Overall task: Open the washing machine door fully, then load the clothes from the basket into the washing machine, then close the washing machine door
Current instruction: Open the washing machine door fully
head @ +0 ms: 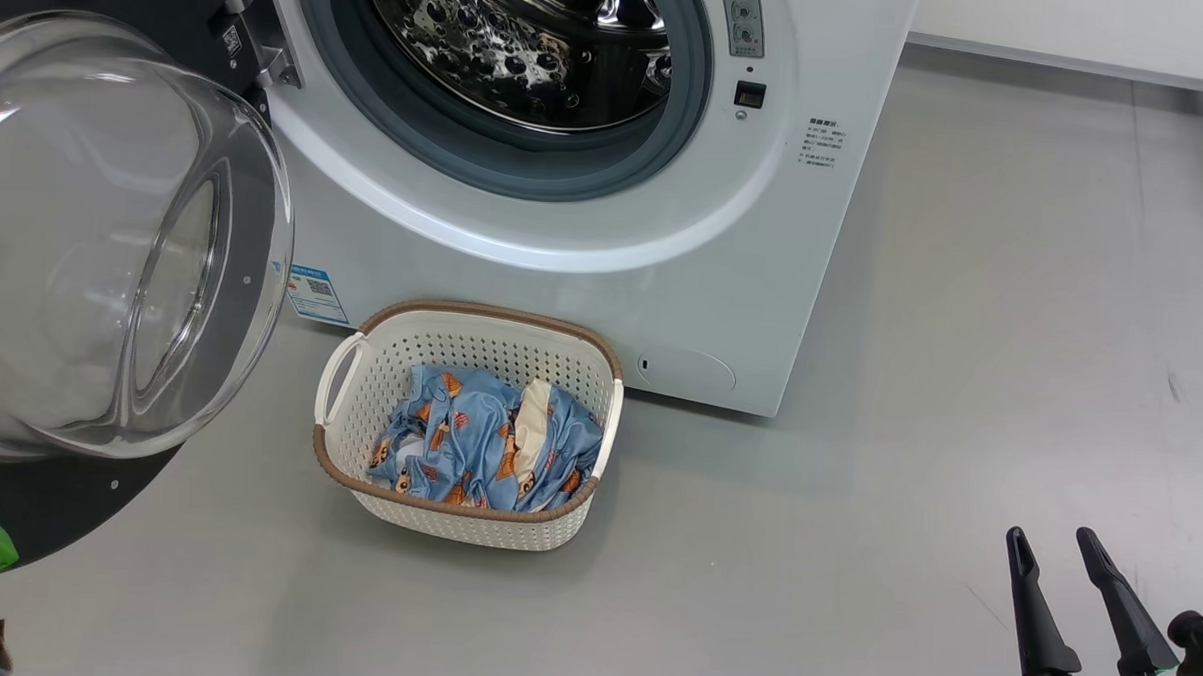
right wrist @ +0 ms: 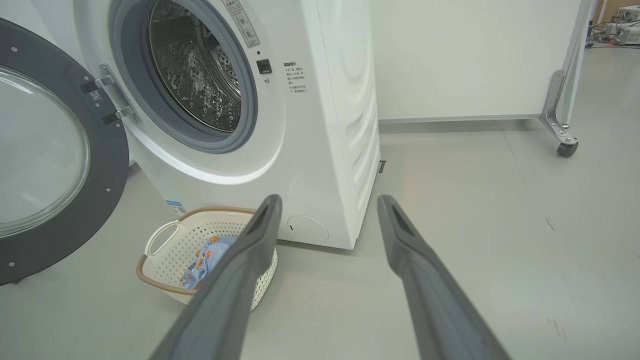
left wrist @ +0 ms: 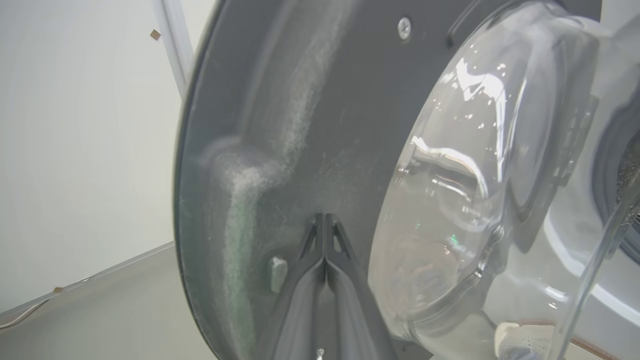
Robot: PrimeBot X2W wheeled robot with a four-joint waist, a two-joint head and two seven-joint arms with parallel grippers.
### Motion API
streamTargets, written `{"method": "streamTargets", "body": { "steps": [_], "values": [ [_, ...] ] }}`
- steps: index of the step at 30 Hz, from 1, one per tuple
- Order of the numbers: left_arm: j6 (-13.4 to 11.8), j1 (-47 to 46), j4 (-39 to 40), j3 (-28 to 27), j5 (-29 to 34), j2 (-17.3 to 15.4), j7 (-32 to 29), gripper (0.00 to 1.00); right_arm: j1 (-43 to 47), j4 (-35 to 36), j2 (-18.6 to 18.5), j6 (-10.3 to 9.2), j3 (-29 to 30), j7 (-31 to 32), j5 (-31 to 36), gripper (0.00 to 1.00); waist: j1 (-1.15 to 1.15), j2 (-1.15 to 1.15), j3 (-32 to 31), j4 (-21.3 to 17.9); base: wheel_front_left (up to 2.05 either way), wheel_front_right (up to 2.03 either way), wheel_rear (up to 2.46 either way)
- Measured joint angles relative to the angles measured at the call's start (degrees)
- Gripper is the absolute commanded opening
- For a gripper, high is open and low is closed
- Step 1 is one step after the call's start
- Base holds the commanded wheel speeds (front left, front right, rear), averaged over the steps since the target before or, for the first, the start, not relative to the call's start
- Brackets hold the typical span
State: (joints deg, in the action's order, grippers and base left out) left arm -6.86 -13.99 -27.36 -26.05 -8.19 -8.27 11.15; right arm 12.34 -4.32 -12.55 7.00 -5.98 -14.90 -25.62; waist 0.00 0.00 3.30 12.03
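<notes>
Right gripper (head: pixel 1052 542): well above the grey floor (head: pixel 960 391), well to the right of the basket, its two long dark fingers spread wide with nothing between them; in its own wrist view they point toward the foot of the washing machine. Left gripper (left wrist: pixel 325 220): jaws pressed together and empty, tips up against the dark inner face of the washing machine door (left wrist: pixel 320 125), just left of the glass bowl; whether they touch the face cannot be told. Washing machine door, head view (head: pixel 115 241): swung wide open to the left on its metal hinge (head: pixel 262 26), the bulging clear bowl facing outward and the broad black rim around it. The basket (head: pixel 461 348): cream-white, perforated, with a brown rim and two side handles, standing upright on the floor just in front of the machine's base, below the left half of the opening. The clothes (head: pixel 488 444): light blue fabric printed with orange-brown figures, crumpled on the basket's bottom toward its near and right walls, with a cream-white strip (head: pixel 531 426) on top; all of it inside the basket. The washing machine (head: pixel 584 277): white, front-loading, with a grey gasket (head: pixel 389 110) ringing the open mouth, a perforated steel drum (head: pixel 532 45) visible within, and a small blue sticker (head: pixel 315 293) at the lower left of its front. Beyond, in the right wrist view: a white wall panel (right wrist: pixel 475 55) on a castor (right wrist: pixel 567 148).
</notes>
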Motion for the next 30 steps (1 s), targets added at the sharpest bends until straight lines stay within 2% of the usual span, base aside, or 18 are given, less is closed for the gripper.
{"method": "streamTargets", "body": {
  "steps": [12,19,22,23,24,25,26,27,29,30],
  "values": [
    [-0.2,-3.8,-3.5,-1.9,2.1,-0.7,0.9,0.00,0.1,0.0,0.9,0.00,0.0,0.0,-0.2,1.00,0.00,0.00,-0.2,-0.7,0.00,0.00,0.00],
    [-0.2,-4.3,-2.1,-1.0,2.1,1.7,1.6,0.00,0.1,0.0,1.4,0.00,0.1,0.0,-0.6,1.00,0.00,0.00,-0.4,-0.7,0.00,0.00,0.00],
    [-0.2,-4.3,-0.2,0.3,2.1,2.9,2.1,0.13,0.1,0.0,1.6,0.00,0.1,0.0,-0.6,1.00,0.00,0.00,-0.6,-0.5,0.00,0.00,0.00],
    [-0.2,-4.4,0.5,0.6,2.1,3.3,2.1,0.21,0.0,0.0,1.6,0.00,0.1,0.0,-0.6,1.00,0.00,0.00,-0.6,-0.5,0.00,0.00,0.00],
    [0.2,-4.4,2.1,1.6,2.1,3.9,2.6,0.35,0.0,0.0,1.6,0.00,0.0,0.0,-0.6,1.00,0.00,0.00,-0.7,-0.5,0.00,0.00,0.00],
    [0.6,-4.5,2.9,2.2,2.1,4.2,2.6,0.41,0.0,0.0,1.6,0.00,0.0,0.0,-0.6,1.00,0.00,0.00,-0.8,-0.5,0.00,0.00,0.00],
    [0.6,-4.5,2.9,2.2,2.1,4.2,2.6,0.41,0.0,0.0,1.6,0.00,0.0,0.0,-0.6,1.00,0.00,0.00,-0.8,-0.5,0.00,0.00,0.00],
    [1.1,-4.6,3.7,2.9,2.1,4.6,2.6,0.47,-0.1,0.0,1.6,0.00,-0.1,0.0,-0.6,1.00,0.00,0.00,-0.9,-0.5,0.00,0.00,0.00],
    [2.5,-4.5,4.6,4.5,2.1,5.1,2.6,0.91,-0.2,0.0,1.6,0.00,-0.8,0.0,-0.6,1.00,0.00,0.00,-1.1,-0.7,0.00,0.00,0.00],
    [3.5,-4.4,6.0,6.2,2.1,5.2,2.6,1.00,-0.3,0.0,1.6,0.00,-1.3,0.0,-0.6,1.00,0.00,0.00,-1.4,-1.2,0.00,0.00,0.00]
  ]
}}
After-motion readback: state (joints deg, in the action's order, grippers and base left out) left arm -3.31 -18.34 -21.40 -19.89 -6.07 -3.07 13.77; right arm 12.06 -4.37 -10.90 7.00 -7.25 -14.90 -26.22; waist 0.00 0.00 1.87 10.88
